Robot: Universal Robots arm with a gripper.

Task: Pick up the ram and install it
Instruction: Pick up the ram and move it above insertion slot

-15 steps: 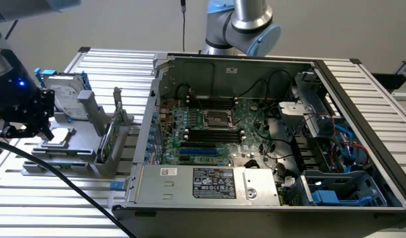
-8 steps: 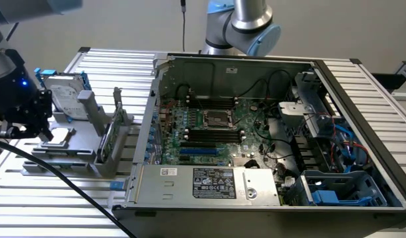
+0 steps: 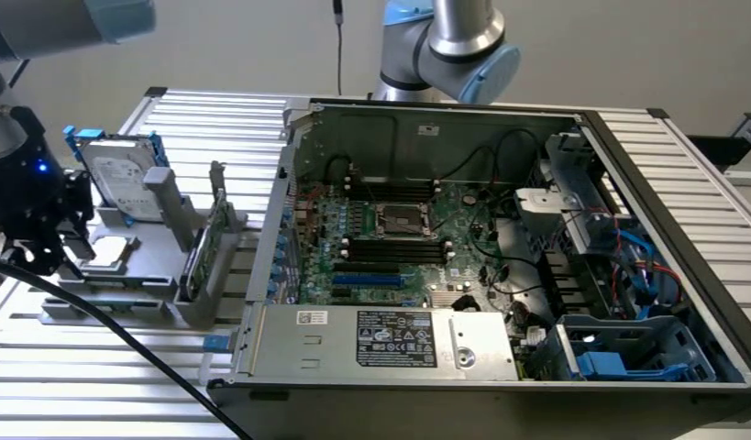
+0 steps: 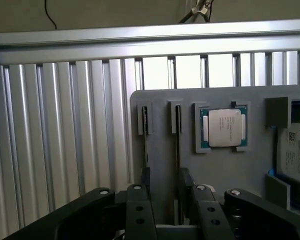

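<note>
The ram (image 3: 195, 259) is a slim dark-green stick standing on edge in the grey holder (image 3: 149, 275), on the exterior view's left. In the wrist view I see the holder's two narrow slots, and a thin dark edge (image 4: 178, 142) runs along one of them. My gripper (image 3: 45, 249) hangs over the holder. The black fingers (image 4: 145, 181) stand open with nothing held between them. The open computer case (image 3: 620, 156) holds the motherboard (image 3: 455, 215) with its long black slots (image 3: 393, 247).
The holder also carries a silver hard drive with blue rails (image 3: 118, 179) and a square silver processor (image 4: 224, 127). A black cable (image 3: 118, 335) trails across the ribbed aluminium table (image 3: 93, 367). A second grey arm (image 3: 455, 46) stands behind the case.
</note>
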